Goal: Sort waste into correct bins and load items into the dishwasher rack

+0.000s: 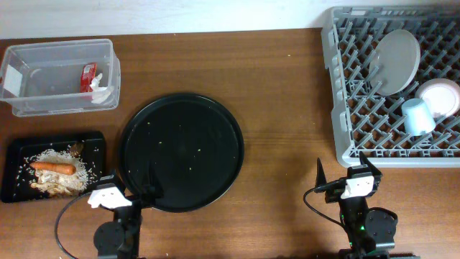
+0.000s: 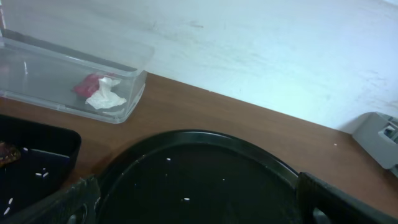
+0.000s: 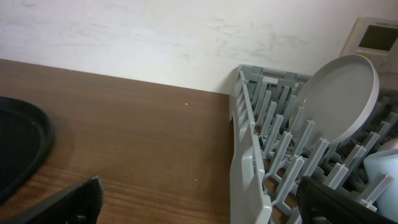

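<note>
Overhead: one plate (image 1: 397,61), one cup (image 1: 417,116), one dish (image 1: 438,97) in rack (image 1: 336,86); left hand (image 1: 135,185), right hand (image 1: 345,168) apart.

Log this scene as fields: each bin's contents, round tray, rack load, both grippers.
clear tub: red sachet wrapper, crumpled tissue
black rectangular tray: rice scraps, carrot, brown lump
round black tray: only stray grains
dishwasher rack: plate propped on edge, blue cup, small white dish
left gripper: open, empty
right gripper: open, empty
</note>
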Robot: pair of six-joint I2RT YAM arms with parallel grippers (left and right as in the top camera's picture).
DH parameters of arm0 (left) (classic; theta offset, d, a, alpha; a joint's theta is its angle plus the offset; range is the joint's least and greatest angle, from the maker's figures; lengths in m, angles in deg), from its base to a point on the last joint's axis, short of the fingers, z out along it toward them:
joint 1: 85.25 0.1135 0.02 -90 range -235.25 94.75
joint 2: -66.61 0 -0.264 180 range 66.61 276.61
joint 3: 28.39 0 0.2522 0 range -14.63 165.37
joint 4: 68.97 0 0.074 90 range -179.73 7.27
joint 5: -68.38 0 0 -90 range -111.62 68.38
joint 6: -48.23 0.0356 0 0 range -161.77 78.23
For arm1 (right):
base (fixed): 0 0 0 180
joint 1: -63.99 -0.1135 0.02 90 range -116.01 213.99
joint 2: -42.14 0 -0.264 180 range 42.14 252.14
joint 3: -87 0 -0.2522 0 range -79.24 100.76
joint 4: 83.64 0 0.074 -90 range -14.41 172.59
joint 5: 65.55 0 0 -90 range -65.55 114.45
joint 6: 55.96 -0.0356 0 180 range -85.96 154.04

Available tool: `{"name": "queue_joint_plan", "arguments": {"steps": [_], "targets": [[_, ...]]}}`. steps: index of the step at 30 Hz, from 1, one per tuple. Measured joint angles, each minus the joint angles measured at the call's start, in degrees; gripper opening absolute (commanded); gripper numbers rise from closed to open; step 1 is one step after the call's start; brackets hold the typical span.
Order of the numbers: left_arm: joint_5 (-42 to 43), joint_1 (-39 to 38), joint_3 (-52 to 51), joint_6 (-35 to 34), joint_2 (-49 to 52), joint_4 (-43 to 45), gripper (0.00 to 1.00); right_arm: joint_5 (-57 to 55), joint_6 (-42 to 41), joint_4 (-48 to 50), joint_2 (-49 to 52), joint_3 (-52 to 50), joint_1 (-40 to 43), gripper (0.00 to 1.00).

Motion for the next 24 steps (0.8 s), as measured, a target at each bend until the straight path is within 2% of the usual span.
{"name": "queue_joint_plan", "arguments": {"steps": [8, 16, 24], "targets": [[0.0, 0.0, 0.0, 0.9, 0.0, 0.0, 0.99, 0.0, 0.0, 0.0, 0.0, 0.0, 0.0, 0.98], [0.0, 0.0, 0.0, 11.9, 0.0, 0.0, 0.99, 0.0, 0.0, 0.0, 0.0, 0.0, 0.0, 0.98], [0.0, 0.0, 0.0, 14.5, 0.0, 0.0, 0.99, 0.0, 0.0, 0.0, 0.0, 0.0, 0.0, 0.98]]}}
